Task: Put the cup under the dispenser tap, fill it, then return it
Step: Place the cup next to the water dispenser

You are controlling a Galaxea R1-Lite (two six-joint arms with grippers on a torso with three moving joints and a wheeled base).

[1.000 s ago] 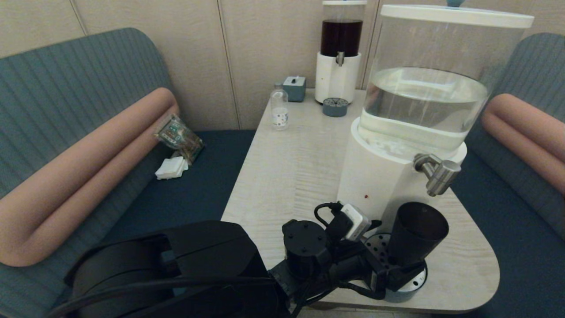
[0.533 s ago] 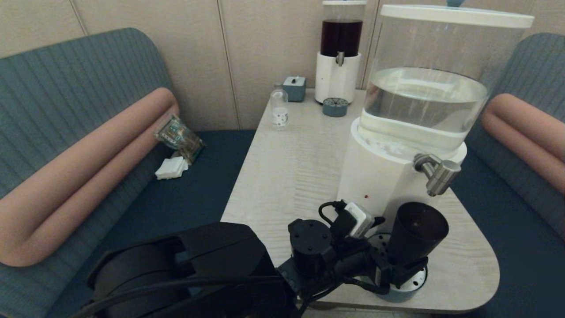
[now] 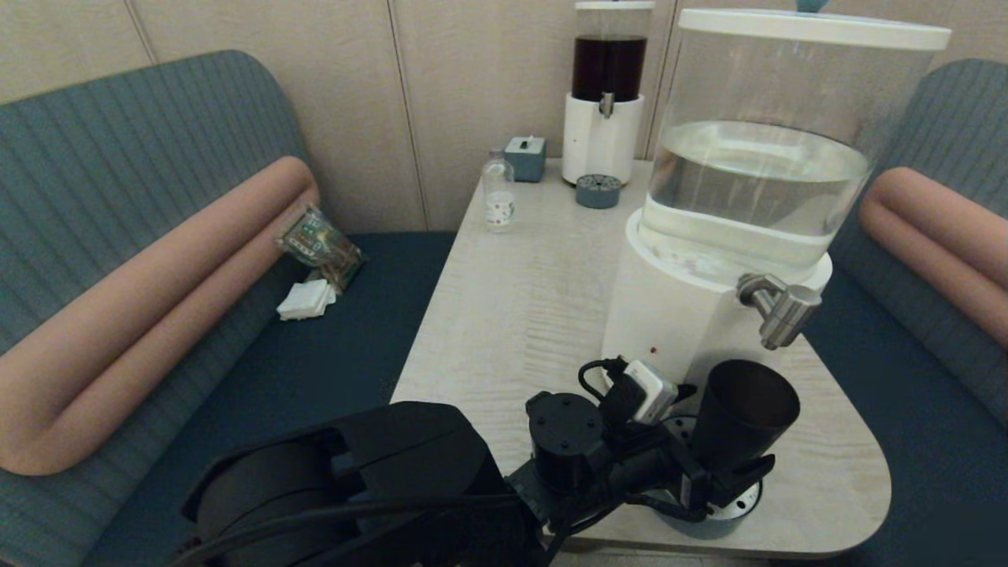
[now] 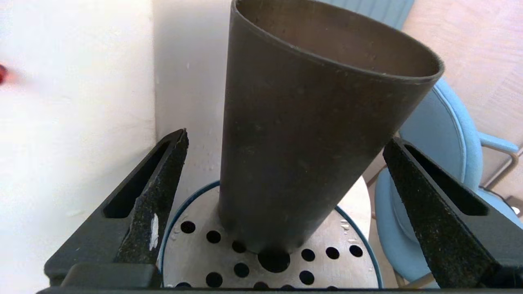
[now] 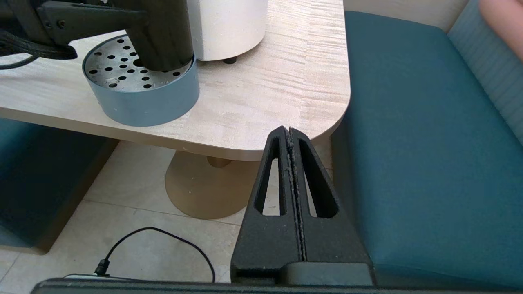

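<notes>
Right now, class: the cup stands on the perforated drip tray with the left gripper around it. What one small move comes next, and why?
Probably close the left gripper on the cup: its fingers are open on either side of the cup without touching, and the cup sits upright on the drip tray.

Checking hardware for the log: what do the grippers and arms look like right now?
Left gripper: matte black wedge fingers with slotted cut-outs and gritty pads, one with a white scuff. A white camera module with a black cable sits on its wrist. Right gripper: same black slotted fingers. Arm housings are black, with black cables.
</notes>
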